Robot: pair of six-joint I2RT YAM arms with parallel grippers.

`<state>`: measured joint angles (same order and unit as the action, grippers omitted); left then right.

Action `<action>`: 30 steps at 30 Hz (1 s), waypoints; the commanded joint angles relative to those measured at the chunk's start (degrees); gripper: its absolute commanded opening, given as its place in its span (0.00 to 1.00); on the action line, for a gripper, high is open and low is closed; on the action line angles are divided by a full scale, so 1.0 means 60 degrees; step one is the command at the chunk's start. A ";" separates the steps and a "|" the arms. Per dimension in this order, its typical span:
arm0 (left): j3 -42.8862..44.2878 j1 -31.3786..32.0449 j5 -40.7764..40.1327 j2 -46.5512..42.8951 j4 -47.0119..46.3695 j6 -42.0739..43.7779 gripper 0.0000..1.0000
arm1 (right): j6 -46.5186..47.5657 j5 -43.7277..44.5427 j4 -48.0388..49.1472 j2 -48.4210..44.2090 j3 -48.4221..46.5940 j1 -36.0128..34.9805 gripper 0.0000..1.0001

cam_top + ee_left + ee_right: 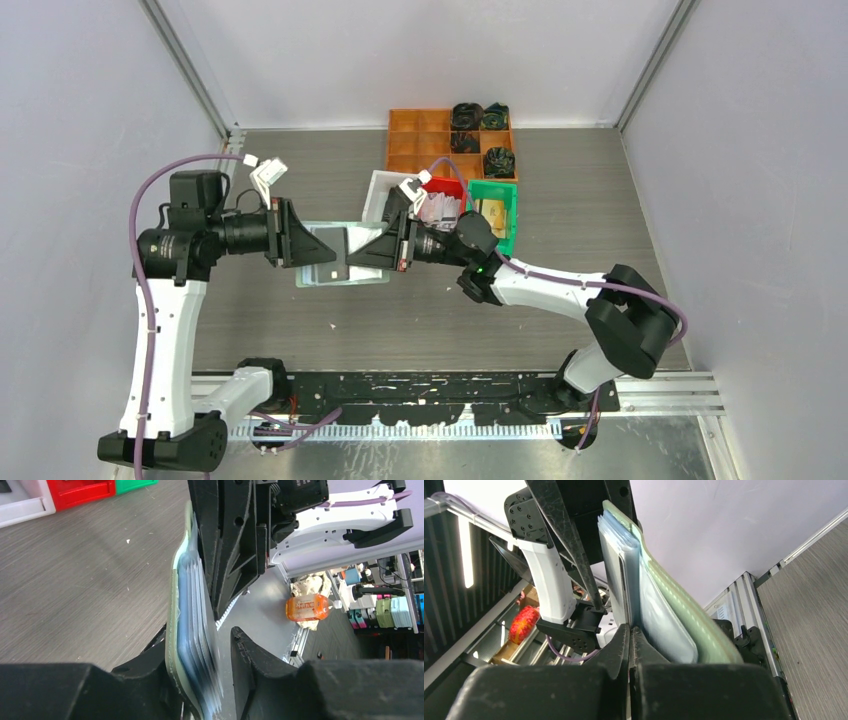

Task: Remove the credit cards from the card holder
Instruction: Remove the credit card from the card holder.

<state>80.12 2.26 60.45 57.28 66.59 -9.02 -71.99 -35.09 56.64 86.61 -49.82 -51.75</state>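
Card holder [335, 277] spread flat over mid-table, between both claws
Its pockets open toward the right gripper [630, 630], pinched tight on what looks like a silvery credit card [615, 580]; the left gripper [200, 650] straddles the opposite edge, jaws parted, so the pull likely runs rightward

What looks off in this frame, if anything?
Nothing spilled or broken. The card holder is caught between both grippers, its clear pockets fanned apart; the right gripper is shut on it, left gripper open around it.
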 commanded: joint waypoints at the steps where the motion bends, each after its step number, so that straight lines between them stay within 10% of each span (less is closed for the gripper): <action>1: 0.0277 0.0037 0.0827 -0.0051 -0.0302 -0.0013 0.36 | -0.0424 0.0330 0.1167 -0.0319 0.0130 0.0153 0.01; 8: 0.0498 0.0035 0.1010 -0.0072 -0.0114 0.0124 0.15 | -0.0523 0.0515 0.1107 -0.0433 0.0444 0.0387 0.01; 22: 0.0660 0.0035 0.1062 -0.0037 -0.0094 0.0052 0.30 | -0.0128 0.0462 0.0417 -0.0925 0.0644 0.0480 0.01; 26: 0.0597 0.0035 0.0973 -0.0040 -0.0131 0.0060 0.24 | -0.0543 0.0179 0.1073 -0.0790 0.0367 0.0437 0.31; 30: 0.0469 0.0036 0.0909 -0.0082 -0.0319 -0.0094 0.15 | -0.0500 -0.0018 0.1061 -0.0672 -0.0082 0.0236 0.38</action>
<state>81.65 2.35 63.11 57.89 66.83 -8.56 -75.13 -34.00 59.24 83.24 -46.02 -49.21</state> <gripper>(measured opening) 0.210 0.365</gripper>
